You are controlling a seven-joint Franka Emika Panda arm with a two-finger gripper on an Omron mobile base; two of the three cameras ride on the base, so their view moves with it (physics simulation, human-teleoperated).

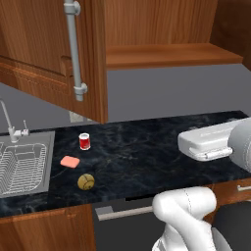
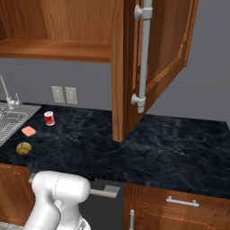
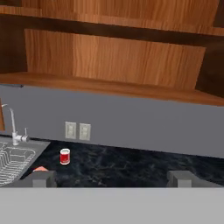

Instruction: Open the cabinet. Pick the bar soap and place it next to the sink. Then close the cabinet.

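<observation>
The cabinet (image 1: 162, 51) hangs with both doors swung open: its left door (image 1: 44, 54) and its right door (image 2: 168, 49), each with a grey bar handle (image 2: 143, 58). The bar soap (image 1: 70, 161) (image 2: 28, 130) lies flat on the black counter just right of the sink (image 1: 29, 142); in the hand view the bar soap (image 3: 40, 168) peeks above the left fingertip. My gripper (image 3: 112, 178) is open with nothing between its fingertips (image 3: 180, 178), back from the wall and facing it. Its white hand (image 1: 203, 142) shows at the right of the left base view.
A red can (image 1: 85, 141) (image 3: 64, 156) stands behind the soap and a yellow-brown ball (image 1: 86, 182) (image 2: 24, 148) lies in front of it. A chrome faucet (image 3: 12, 124) rises behind the sink. Wall sockets (image 2: 64, 95) sit above the counter (image 2: 170, 148).
</observation>
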